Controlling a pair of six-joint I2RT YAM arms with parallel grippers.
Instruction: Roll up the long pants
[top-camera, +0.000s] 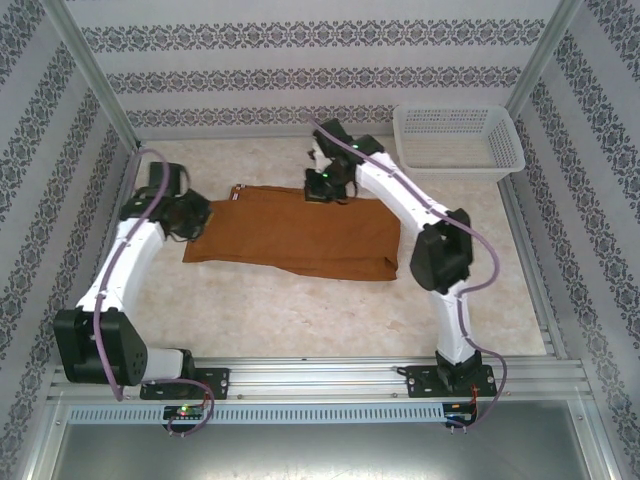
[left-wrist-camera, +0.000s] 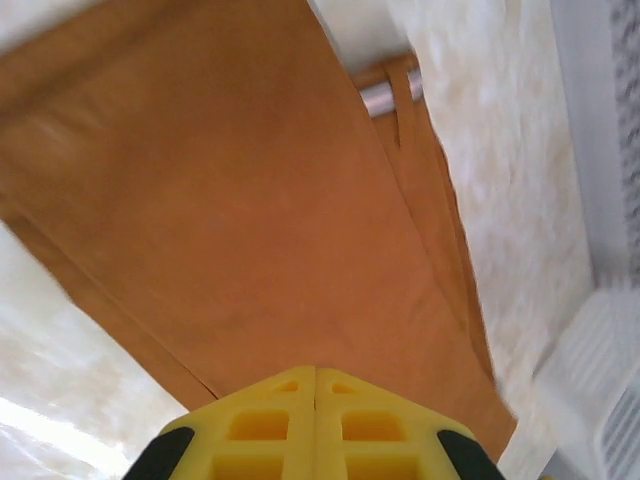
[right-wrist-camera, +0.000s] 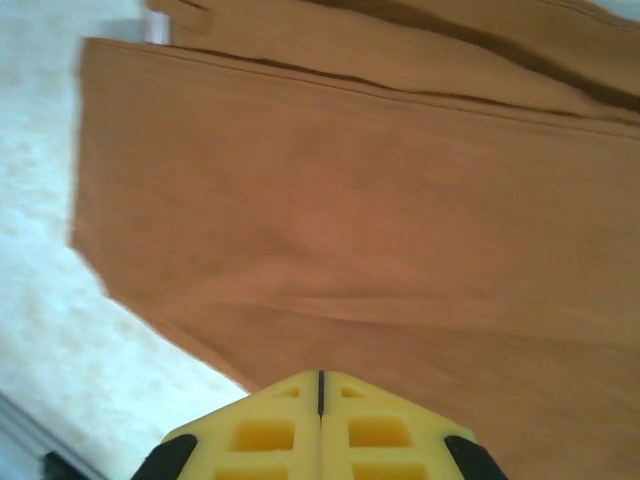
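Table (top-camera: 300, 320): pale marbled top, metal rail along the near edge, patterned walls on three sides. Long pants (top-camera: 300, 235) lie flat on the far-middle part of the table, long axis running left to right, laid as one rust-brown band. The near edge is slightly ragged, with a layered fold line showing at the right end. Left arm (top-camera: 125, 260) reaches up from its base and bends in toward the left end of the pants. Right arm (top-camera: 410, 205) arcs over the right end and back toward the far edge. White plastic basket (top-camera: 460, 140) sits in the far right corner, well apart from the pants. Left fingers (top-camera: 195, 215) are at the left end of the cloth, over or touching it. In the left wrist view the yellow left fingers (left-wrist-camera: 290, 405) are pressed together with no gap, and the pants (left-wrist-camera: 250, 200) stretch away from the tips. Right fingers (top-camera: 322, 192) are at the far edge of the pants, about mid-length. In the right wrist view the right fingers (right-wrist-camera: 290, 400) are also closed tight, seam to seam, above the pants (right-wrist-camera: 350, 200), with stitched seams visible across the cloth. For both pairs I cannot tell whether any fabric is pinched between the tips.
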